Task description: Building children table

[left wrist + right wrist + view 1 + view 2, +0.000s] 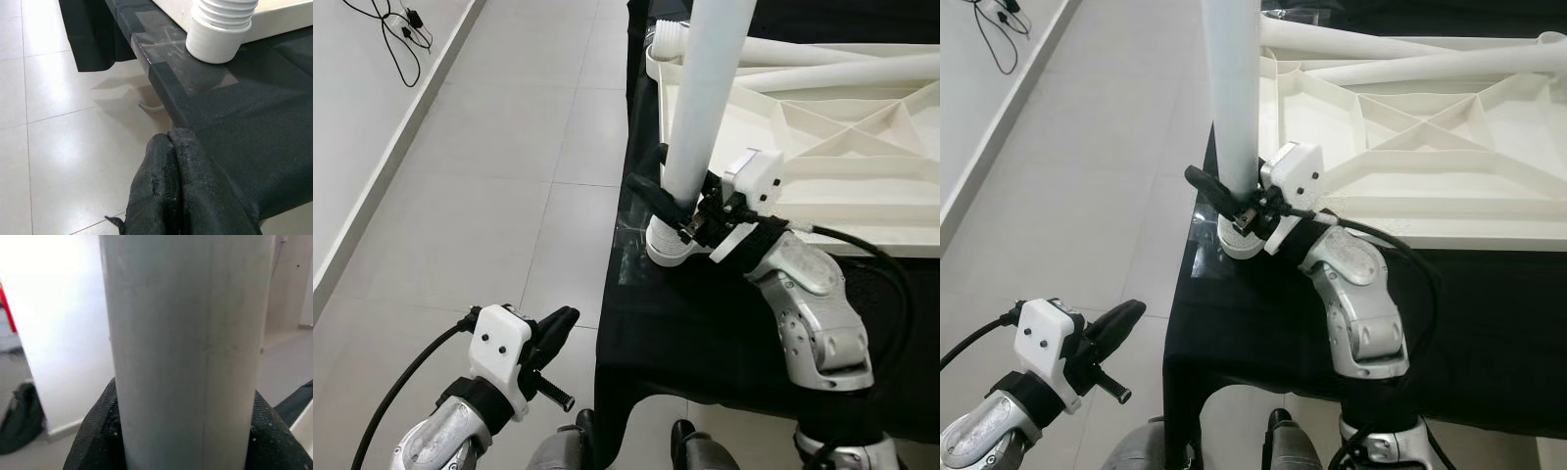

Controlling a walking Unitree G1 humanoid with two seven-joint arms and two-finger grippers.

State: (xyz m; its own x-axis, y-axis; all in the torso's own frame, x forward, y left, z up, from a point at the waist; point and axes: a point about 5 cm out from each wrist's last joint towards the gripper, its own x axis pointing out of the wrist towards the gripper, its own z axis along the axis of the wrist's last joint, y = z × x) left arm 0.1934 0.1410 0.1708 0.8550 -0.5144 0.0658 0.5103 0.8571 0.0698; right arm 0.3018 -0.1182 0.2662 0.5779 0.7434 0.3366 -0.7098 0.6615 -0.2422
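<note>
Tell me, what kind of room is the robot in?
Probably a plain room in a home or workshop, set up for building. There is a pale tiled floor, a white wall with cables hanging on it, and a black-covered table holding an upside-down white tabletop.

- The upright white leg (pixel 705 108) ran out of the top edge in both eye views, so we could not see its upper end.
- Its foot was partly hidden behind the right gripper (pixel 677 211); we could not tell how it sat in the corner socket (pixel 666 245).
- The upturned white tabletop (pixel 822 137) was cut off at the right edge.
- The two loose legs (pixel 1410 54) lying on it ran out at the right edge.
- The cables (pixel 401 34) on the wall were cut off at the top.
- In the right wrist view the fingers (pixel 98 431) showed just as dark edges behind the leg.
</note>
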